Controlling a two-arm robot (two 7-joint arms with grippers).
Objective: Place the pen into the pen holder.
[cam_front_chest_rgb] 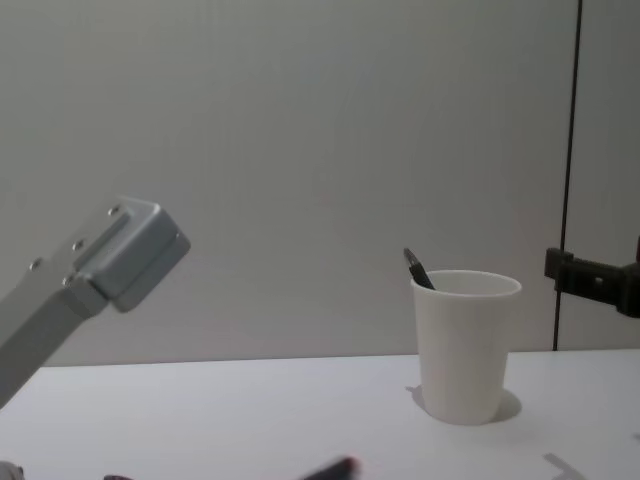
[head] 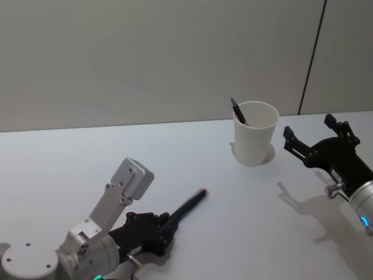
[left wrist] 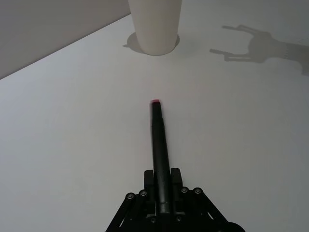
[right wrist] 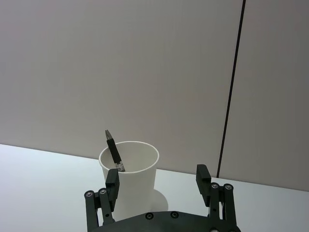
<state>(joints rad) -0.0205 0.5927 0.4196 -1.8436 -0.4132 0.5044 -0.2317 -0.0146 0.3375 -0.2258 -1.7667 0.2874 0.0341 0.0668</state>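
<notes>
My left gripper [head: 165, 226] is closing on a black pen [head: 190, 205] with a red tip, down at the table at the front. The pen [left wrist: 159, 145] points toward the pen holder [left wrist: 154, 26] farther back. The pen holder [head: 254, 142] is a white paper cup standing upright at the back right. Another dark pen [head: 239, 112] leans inside it, its top sticking out over the rim. My right gripper [head: 309, 129] hovers open just right of the cup, with nothing between its fingers. In the right wrist view the cup [right wrist: 136, 176] stands close ahead of the right gripper [right wrist: 158, 179].
The white table [head: 70, 157] stretches bare to the left and middle. A plain grey wall [head: 145, 58] rises right behind it, with a dark vertical seam [head: 312, 58] at the right. My left arm's grey link [cam_front_chest_rgb: 95, 265] rises at the left of the chest view.
</notes>
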